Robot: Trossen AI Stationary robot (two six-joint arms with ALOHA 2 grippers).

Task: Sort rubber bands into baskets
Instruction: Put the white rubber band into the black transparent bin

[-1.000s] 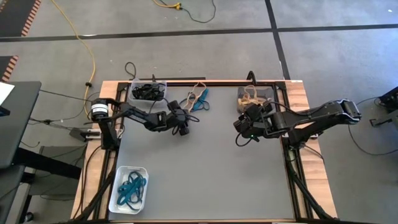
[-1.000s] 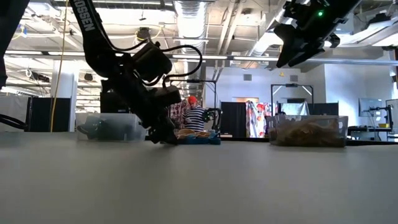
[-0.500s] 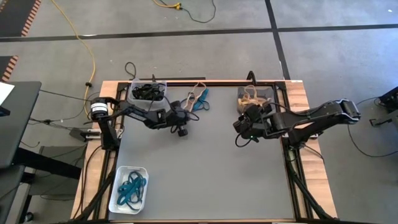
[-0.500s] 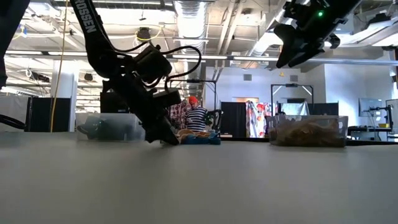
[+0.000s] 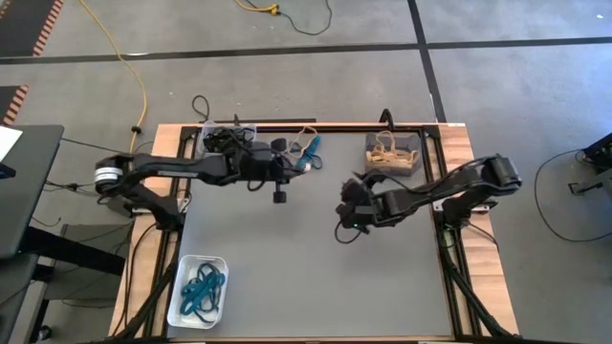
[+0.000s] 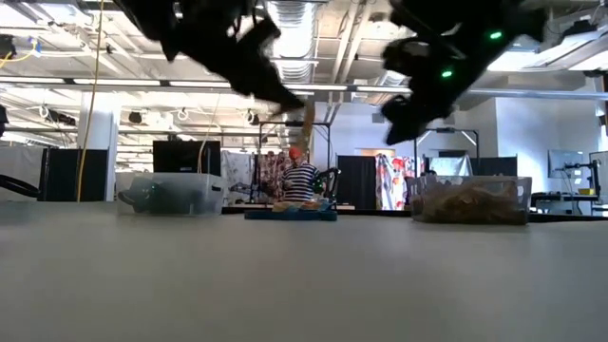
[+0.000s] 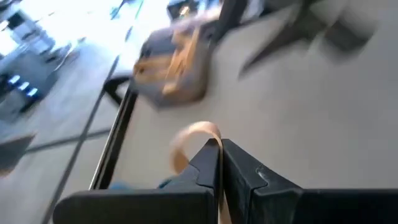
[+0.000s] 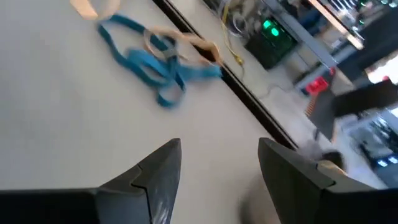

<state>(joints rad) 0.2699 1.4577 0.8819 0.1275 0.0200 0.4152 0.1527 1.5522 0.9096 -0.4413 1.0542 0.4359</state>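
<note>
My left gripper (image 5: 287,162) is raised above the table's far middle and is shut on a tan rubber band (image 7: 198,134). On the table below and beyond it lies a small pile of teal and tan rubber bands (image 5: 306,149) (image 8: 155,56). Right of the table's middle my right gripper (image 5: 342,222) (image 8: 217,168) hangs open with nothing between its fingers, pointing toward that pile. There are three baskets. A clear one (image 5: 228,140) holds black bands. A dark grey one (image 5: 392,151) holds tan bands. A white one (image 5: 199,290) holds teal bands. My left gripper pinches the tan band between its two fingertips (image 7: 211,163). A curl of the band (image 7: 186,138) stands out past the tips. In the low view the band (image 6: 308,119) hangs below the fingers, slack and lifted clear of the table.
The grey table top (image 5: 306,277) lies bare across its middle and near half. The clear basket and the dark grey basket (image 6: 467,199) stand along the far edge, the white one at the near left corner. A person (image 6: 299,179) shows far off in the room behind.
My left gripper has shut at the pile of bands on the table, then risen steeply, tipping more level, with a tan band lifted clear. My right gripper, still open, has come down and moved toward the table's left and near side.
</note>
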